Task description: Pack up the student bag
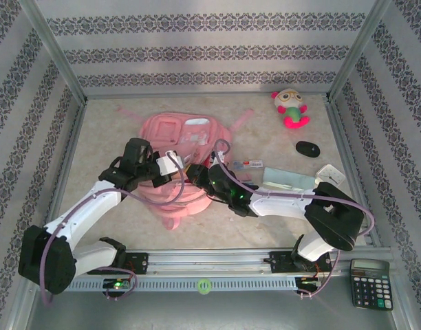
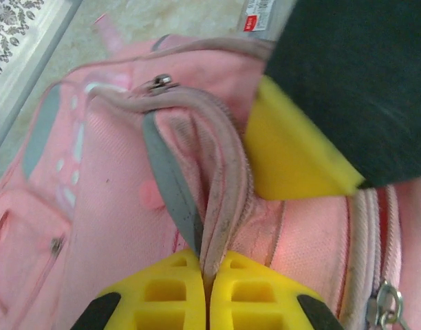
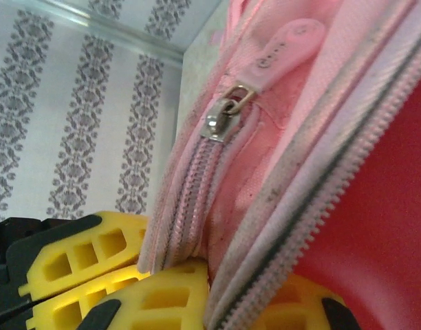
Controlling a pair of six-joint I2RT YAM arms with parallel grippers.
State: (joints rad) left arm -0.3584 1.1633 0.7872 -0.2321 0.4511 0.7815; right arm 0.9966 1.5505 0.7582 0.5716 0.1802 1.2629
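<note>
At the centre of the worktop: student bag, lying flat with its front pockets up, between the two arms.
Long axis: runs 12 o'clock to 6 o'clock; thin straps splay at the 12 o'clock end, bunched fabric sits toward 6 o'clock.
Left end effector: closed, pinching the zip opening's rim from 9 o'clock.
Right end effector: clamped on the facing zip edge, from 3 o'clock.
Risk, slip: thin fabric could slide out of either pinch if the arms pull apart hard, so the mouth collapses.
Risk, drag: the limp bag may lift with the rim and turn off its axis.
Awaiting packing: plush toy at 1 o'clock.
</note>
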